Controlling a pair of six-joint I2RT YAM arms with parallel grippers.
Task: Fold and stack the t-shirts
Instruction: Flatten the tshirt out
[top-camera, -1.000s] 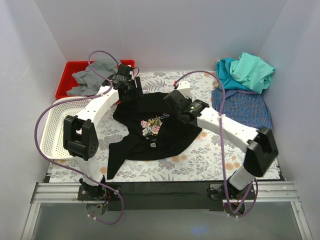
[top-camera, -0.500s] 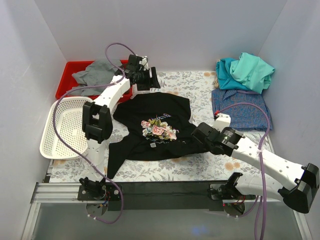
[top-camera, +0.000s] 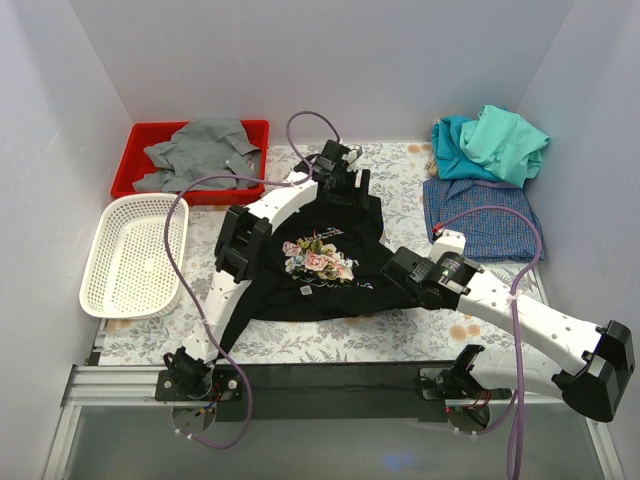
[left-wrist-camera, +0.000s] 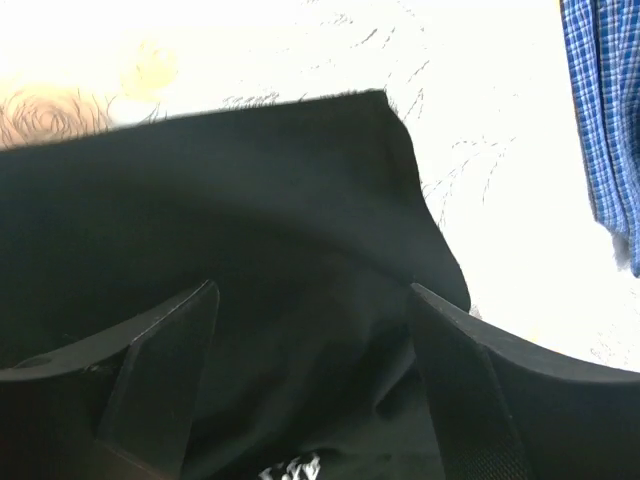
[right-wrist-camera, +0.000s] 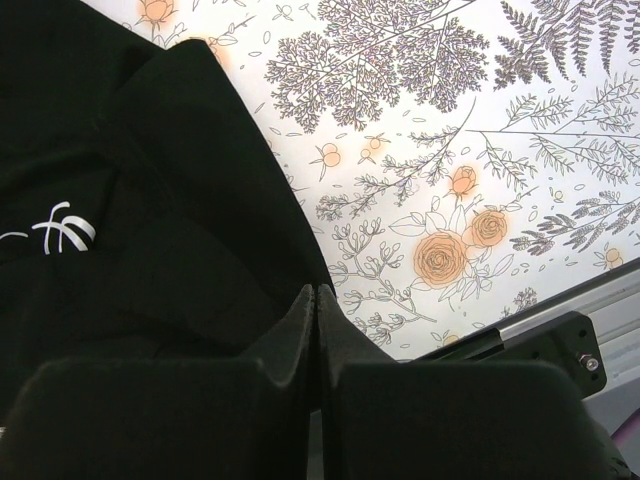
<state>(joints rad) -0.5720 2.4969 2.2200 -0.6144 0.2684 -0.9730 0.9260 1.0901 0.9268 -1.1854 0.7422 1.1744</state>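
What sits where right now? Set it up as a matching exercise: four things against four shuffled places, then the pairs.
Things:
1. black t-shirt
2. grey garment
3. blue-checked shirt
4. white mesh basket

Places:
A. lying flat at the right side of the table
B. inside the red tray, far left corner
C. left side, just in front of the red tray
D. spread out mid-table

Pairs: 1-D, 2-B, 3-A, 4-C

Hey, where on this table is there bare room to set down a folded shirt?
Free: the floral table cover along the near edge, before the black t-shirt, and the strip between it and the blue-checked shirt. Crowded: the left, with white basket and red tray.
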